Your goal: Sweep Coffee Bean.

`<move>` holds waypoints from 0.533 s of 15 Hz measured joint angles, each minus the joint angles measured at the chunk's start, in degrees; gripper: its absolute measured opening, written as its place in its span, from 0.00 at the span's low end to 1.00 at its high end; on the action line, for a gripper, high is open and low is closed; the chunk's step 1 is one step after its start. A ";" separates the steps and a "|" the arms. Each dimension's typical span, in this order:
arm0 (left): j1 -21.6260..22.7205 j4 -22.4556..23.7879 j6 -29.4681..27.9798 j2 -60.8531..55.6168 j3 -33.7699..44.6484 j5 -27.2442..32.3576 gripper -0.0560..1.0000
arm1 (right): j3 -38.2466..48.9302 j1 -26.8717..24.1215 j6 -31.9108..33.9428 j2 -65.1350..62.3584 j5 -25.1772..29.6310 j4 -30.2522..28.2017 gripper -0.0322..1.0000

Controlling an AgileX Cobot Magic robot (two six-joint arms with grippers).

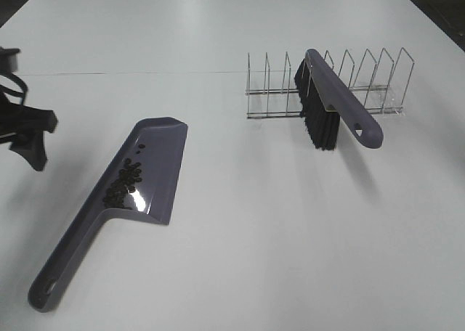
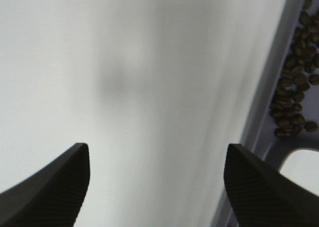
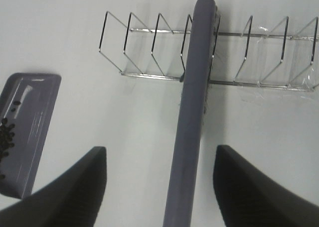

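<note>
The coffee beans (image 1: pixel 123 182) lie in a small dark cluster inside a grey-purple dustpan (image 1: pixel 156 164) on the white table, left of centre. A matching brush (image 1: pixel 341 99) with black bristles (image 1: pixel 317 120) leans on a wire rack (image 1: pixel 378 91) at the back right. My left gripper (image 1: pixel 33 135) is open and empty at the table's left edge. In its wrist view (image 2: pixel 155 150) the beans (image 2: pixel 294 97) and the dustpan's wall (image 2: pixel 271 87) show to one side. My right gripper (image 3: pixel 160 148) is open above the brush handle (image 3: pixel 192 117), not touching it. Its fingertips just show at the top edge of the exterior view.
The wire rack (image 3: pixel 144 48) has several upright loops, and the brush lies across its middle. The dustpan (image 3: pixel 30 117) and some beans (image 3: pixel 6 137) show at the edge of the right wrist view. A thin seam crosses the table (image 1: pixel 145 73) behind the dustpan.
</note>
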 joint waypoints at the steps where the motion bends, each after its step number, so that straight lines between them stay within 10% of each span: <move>1: 2.52 0.17 1.20 -2.64 0.00 1.15 0.68 | 3.61 0.00 -0.46 -2.69 0.00 -0.06 0.59; 8: 5.16 5.39 1.72 -26.41 8.71 8.25 0.68 | 32.37 0.00 -1.38 -24.01 -0.06 0.17 0.59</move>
